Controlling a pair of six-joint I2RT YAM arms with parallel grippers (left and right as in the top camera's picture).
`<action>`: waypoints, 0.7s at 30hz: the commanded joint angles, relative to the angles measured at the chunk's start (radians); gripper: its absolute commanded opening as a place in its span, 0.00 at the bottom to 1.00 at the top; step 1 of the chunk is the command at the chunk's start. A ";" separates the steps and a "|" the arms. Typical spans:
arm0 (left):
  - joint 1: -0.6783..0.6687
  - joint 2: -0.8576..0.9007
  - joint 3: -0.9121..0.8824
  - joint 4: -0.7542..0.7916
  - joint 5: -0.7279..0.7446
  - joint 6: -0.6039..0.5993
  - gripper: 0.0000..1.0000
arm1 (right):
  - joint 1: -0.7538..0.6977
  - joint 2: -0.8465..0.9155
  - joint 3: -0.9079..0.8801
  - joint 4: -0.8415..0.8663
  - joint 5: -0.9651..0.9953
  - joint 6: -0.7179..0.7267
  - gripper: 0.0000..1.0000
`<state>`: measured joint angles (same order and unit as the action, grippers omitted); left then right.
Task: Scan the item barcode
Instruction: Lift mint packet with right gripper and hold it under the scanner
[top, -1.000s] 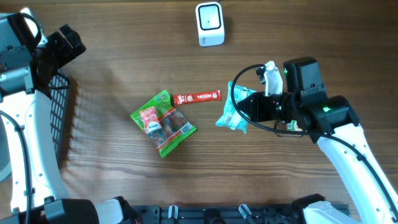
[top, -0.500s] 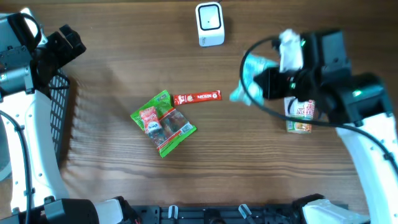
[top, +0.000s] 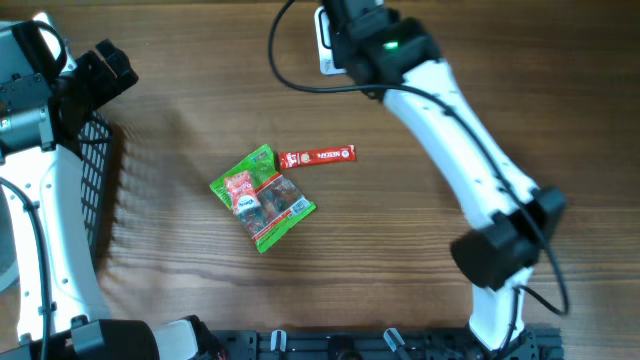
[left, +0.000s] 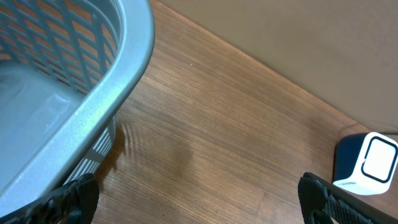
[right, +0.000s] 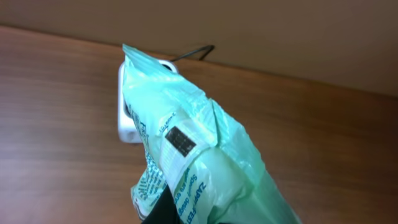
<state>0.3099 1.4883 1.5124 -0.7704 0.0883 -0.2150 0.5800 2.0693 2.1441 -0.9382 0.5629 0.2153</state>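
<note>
Over the scanner: the pale green packet hangs just in front of it, its top corner covering part of the white housing.
Packet axis: the long axis runs from the right jaws, at its lower end, up and away toward the scanner.
Barcode: the black barcode sits on a side strip facing the wrist camera. It looks turned away from the scanner's window, so a roll of the wrist is likely needed.
Right jaws: closed on the packet's lower end. The right arm reaches across the desk and hides the packet from overhead.
Left jaws: spread wide, holding nothing, well apart from the scanner, so the right arm is the nearer.
Basket: the grey basket stands far to the scanner's left. The part in view holds nothing.
Loose items: a green snack bag and a red bar lie just beside each other, nearer the robot than the scanner.
</note>
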 joint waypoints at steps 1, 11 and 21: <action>0.002 -0.003 0.013 0.002 0.008 -0.002 1.00 | 0.050 0.111 0.023 0.092 0.377 -0.039 0.04; 0.002 -0.003 0.013 0.002 0.008 -0.002 1.00 | 0.084 0.449 0.021 1.173 0.567 -1.073 0.04; 0.002 -0.003 0.013 0.002 0.008 -0.002 1.00 | 0.058 0.562 0.021 1.322 0.531 -1.186 0.04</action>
<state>0.3096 1.4887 1.5124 -0.7704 0.0883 -0.2150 0.6460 2.6335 2.1437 0.3397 1.0863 -0.9031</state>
